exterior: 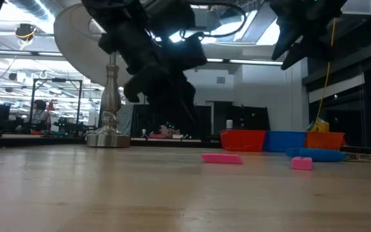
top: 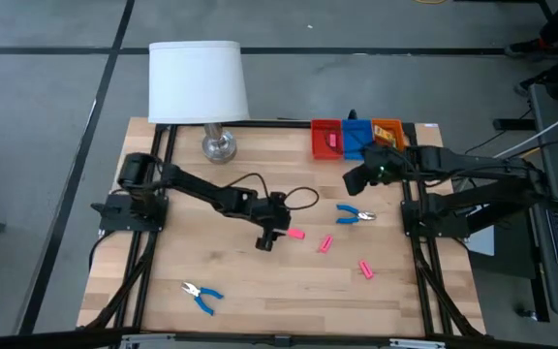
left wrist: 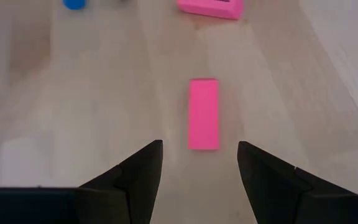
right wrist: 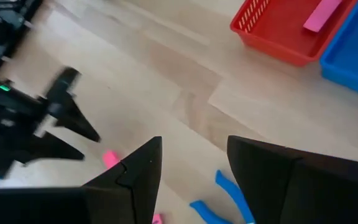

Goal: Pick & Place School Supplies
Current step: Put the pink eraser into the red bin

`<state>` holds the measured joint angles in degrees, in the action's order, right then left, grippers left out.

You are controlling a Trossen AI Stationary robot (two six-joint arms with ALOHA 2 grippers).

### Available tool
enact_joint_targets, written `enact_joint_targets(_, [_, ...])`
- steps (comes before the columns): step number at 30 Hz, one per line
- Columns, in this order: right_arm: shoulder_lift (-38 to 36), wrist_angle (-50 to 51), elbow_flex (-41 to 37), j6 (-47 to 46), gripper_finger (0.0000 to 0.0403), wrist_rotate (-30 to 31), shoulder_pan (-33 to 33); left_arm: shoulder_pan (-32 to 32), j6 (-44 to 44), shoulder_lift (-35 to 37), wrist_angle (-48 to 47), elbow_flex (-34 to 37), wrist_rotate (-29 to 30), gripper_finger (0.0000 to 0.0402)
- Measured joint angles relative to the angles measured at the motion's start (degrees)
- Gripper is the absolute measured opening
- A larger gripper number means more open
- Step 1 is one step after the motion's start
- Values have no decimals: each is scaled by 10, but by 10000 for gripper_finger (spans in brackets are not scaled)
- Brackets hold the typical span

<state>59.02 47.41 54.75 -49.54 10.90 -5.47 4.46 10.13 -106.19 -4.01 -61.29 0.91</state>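
Observation:
Three pink erasers lie flat on the wooden table [top: 211, 262]: one [top: 295, 234] just right of my left gripper [top: 269, 240], one [top: 325, 243] and one [top: 366, 269] farther right. In the left wrist view my left gripper [left wrist: 199, 146] is open, above the table, with the nearest eraser [left wrist: 203, 113] just ahead of its fingertips. One pair of blue-handled pliers [top: 355, 214] lies below my right gripper [top: 355, 180], another [top: 201, 296] near the front edge. My right gripper [right wrist: 194, 140] is open and raised. A fourth pink eraser [right wrist: 321, 15] lies in the red tray [right wrist: 272, 31]. Yellow pieces show in the orange tray.
The red tray [top: 326, 139], blue tray [top: 356, 136] and orange tray [top: 388, 131] stand side by side at the far right edge. A white-shaded lamp [top: 198, 82] stands at the far left on its metal base [top: 218, 146]. Bare wood lies between the near pliers and the erasers.

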Motion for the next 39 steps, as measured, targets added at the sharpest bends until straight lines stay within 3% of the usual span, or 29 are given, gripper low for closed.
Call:
enact_joint_targets(22, [-1, 0, 0, -110, 185, 53, 106, -13, -19, -92, 101, -13, -66, 201])
enact_joint_targets(26, [-1, -5, 0, -126, 185, 63, 124, -13, -29, -98, 104, -13, -78, 172])
enact_joint_targets(33, [-1, -97, 0, -63, 185, 83, 165, -24, -93, -99, 112, -13, -102, 67])
enact_joint_targets(39, [-1, -222, 0, 40, 185, 52, 207, -49, -203, -97, 185, -11, -223, 64])
